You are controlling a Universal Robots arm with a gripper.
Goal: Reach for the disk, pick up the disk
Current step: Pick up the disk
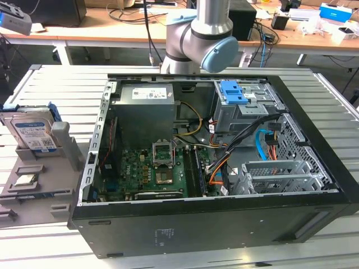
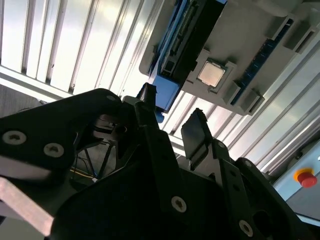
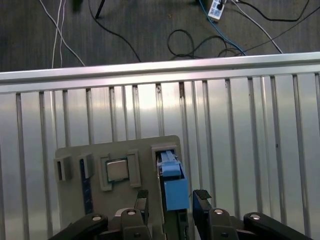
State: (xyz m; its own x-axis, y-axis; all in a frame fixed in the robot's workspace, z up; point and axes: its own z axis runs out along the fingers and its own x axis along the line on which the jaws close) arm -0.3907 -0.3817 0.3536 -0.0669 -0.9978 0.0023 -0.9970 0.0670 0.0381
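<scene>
Our two dark fingers [image 3: 141, 202] stand wide apart and grip nothing. In the first wrist view the gripper [image 3: 171, 200] hangs over the disk [image 3: 170, 172], whose blue bracket [image 3: 175, 192] lies in the gap between the fingers with a sliver of space on each side. We cannot tell whether the tips have reached its level. In the second wrist view the gripper [image 2: 170, 112] is seen from behind its black body. The fingertips [image 2: 196, 125] sit near the bracket's blue corner [image 2: 165, 92], and the dark edge of the disk [image 2: 187, 40] runs away beyond them. The disk stands on edge in a slot of a grey holder [image 3: 115, 145]. A small square silver chip [image 3: 116, 171] rests in a recess of the same holder, just beside the disk's slot. The holder lies on a slatted metal table [image 3: 240, 150], past whose rail we see dark floor with loose cables [image 3: 200, 40]. In the exterior view the disk [image 1: 33, 131] is upright at the exterior view's left with its blue-and-white label facing us, the chip [image 1: 25, 180] lying flat in front of it. The holder [image 1: 42, 176] is just beside an open computer case [image 1: 213, 224], which has a bright blue latch [image 1: 233, 92] near its far side. The arm [image 1: 199, 36] rises behind the case. A red button [image 2: 306, 177] shows at the table's edge in the second wrist view.
</scene>
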